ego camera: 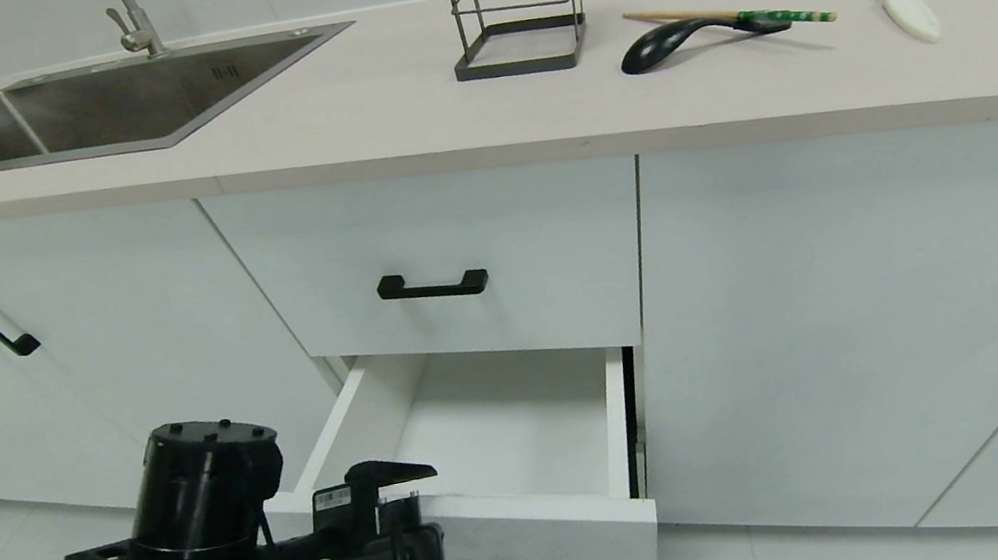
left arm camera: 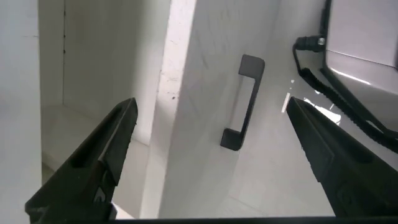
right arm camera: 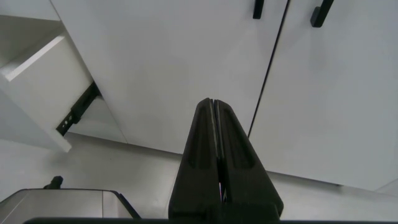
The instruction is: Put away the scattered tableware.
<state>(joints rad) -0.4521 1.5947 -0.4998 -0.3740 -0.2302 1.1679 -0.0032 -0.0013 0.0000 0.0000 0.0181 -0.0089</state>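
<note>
On the counter lie a black spoon point(ego camera: 672, 40), wooden chopsticks point(ego camera: 723, 14) with a green band resting across its handle, and a white utensil with a black end point(ego camera: 906, 9) further right. The lower drawer point(ego camera: 551, 527) stands pulled out with nothing in it. My left gripper point(ego camera: 430, 543) is open at the drawer's front panel point(left arm camera: 186, 124): one finger point(left arm camera: 93, 165) is on the inner side and the other finger point(left arm camera: 329, 155) on the outer side, near the black handle point(left arm camera: 242, 102). My right gripper point(right arm camera: 213, 106) is shut on nothing, low in front of the white cabinet doors.
A black wire rack point(ego camera: 517, 8) stands at the counter's back middle, a steel sink point(ego camera: 85, 106) with a tap at the left. Above the pulled-out drawer is a closed drawer with a black handle point(ego camera: 432, 285). Cabinet doors flank both sides.
</note>
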